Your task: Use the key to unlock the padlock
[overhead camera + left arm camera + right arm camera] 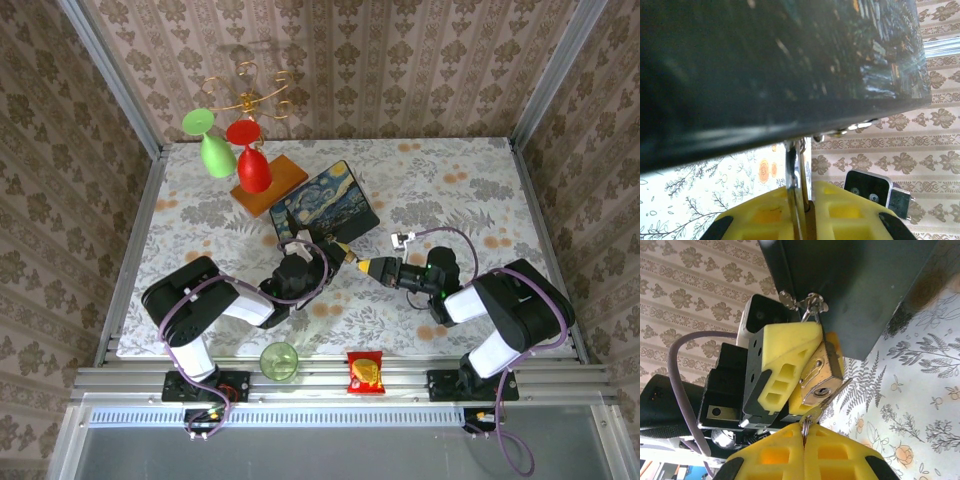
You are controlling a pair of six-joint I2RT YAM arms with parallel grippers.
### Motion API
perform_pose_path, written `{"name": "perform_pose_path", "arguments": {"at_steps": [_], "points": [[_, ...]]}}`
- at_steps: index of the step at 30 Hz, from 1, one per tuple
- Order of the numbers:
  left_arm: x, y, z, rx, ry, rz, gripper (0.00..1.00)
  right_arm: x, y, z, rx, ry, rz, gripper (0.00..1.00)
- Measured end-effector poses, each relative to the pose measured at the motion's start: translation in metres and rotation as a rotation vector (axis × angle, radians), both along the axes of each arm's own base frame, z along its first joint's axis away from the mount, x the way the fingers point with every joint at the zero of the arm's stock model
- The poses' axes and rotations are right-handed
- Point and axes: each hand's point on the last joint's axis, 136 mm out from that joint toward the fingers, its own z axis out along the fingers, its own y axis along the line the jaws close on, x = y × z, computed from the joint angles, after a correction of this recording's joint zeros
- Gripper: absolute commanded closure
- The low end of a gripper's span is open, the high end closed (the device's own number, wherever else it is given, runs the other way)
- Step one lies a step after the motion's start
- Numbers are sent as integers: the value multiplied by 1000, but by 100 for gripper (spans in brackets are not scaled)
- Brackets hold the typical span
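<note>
Now, keep the padlock (822, 372) steady against the painted box (875, 285)'s edge, with your left gripper (799, 200) clamped on its body. The right gripper (804, 432) is pinched shut on the key (837, 390). Align the blade squarely with the keyhole before pushing.

painted box (325, 203) mid-table | red glass (252, 165), green glass (213, 150) far left | cup (279, 360), snack packet (365, 372) near edge
</note>
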Motion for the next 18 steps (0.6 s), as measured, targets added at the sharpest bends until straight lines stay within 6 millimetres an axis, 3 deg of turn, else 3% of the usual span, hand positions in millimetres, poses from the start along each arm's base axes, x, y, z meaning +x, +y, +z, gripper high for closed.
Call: {"name": "perform_pose_path", "arguments": {"at_steps": [11, 15, 18], "points": [[0, 0, 1, 1, -5, -6, 100, -2, -6, 3, 0, -16, 0, 100], [-1, -2, -20, 52, 1, -18, 100, -5, -6, 11, -13, -60, 8, 100], [-2, -3, -27, 99, -16, -32, 100, -8, -7, 6, -45, -52, 13, 100]]}}
